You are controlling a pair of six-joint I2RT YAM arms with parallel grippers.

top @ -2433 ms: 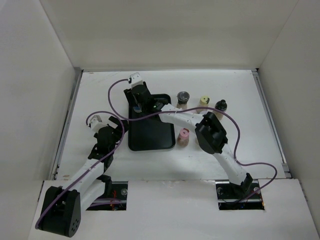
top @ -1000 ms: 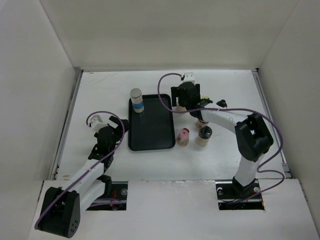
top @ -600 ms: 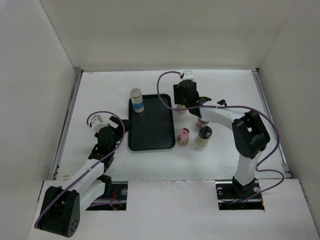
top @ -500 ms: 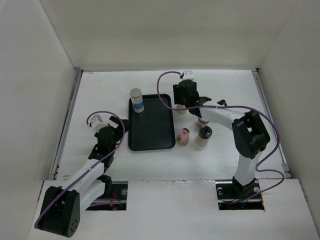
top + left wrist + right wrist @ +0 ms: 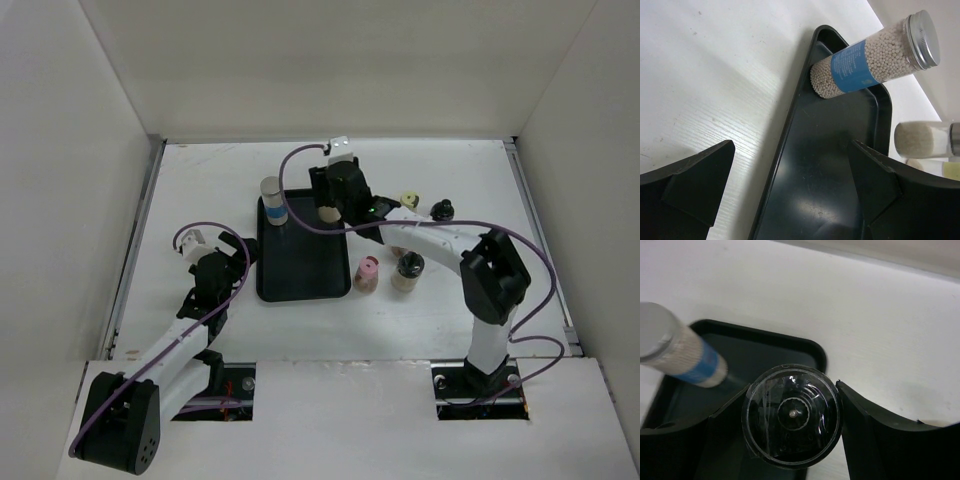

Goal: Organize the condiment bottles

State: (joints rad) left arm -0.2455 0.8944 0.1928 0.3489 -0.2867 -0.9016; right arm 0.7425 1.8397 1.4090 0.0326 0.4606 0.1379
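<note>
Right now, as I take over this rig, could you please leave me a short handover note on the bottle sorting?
Left gripper: open, empty, left of the tray.
Right gripper: shut on the clear-lidded bottle, over the tray's far right corner; not yet released.
Done: blue-banded bottle stands in the tray's far left corner.
To do: pink-capped bottle, dark-capped bottle, pale-yellow-capped bottle and black-capped bottle stand on the table, right of the tray.

A white table (image 5: 200,190) sits enclosed by plain white walls (image 5: 330,70).
</note>
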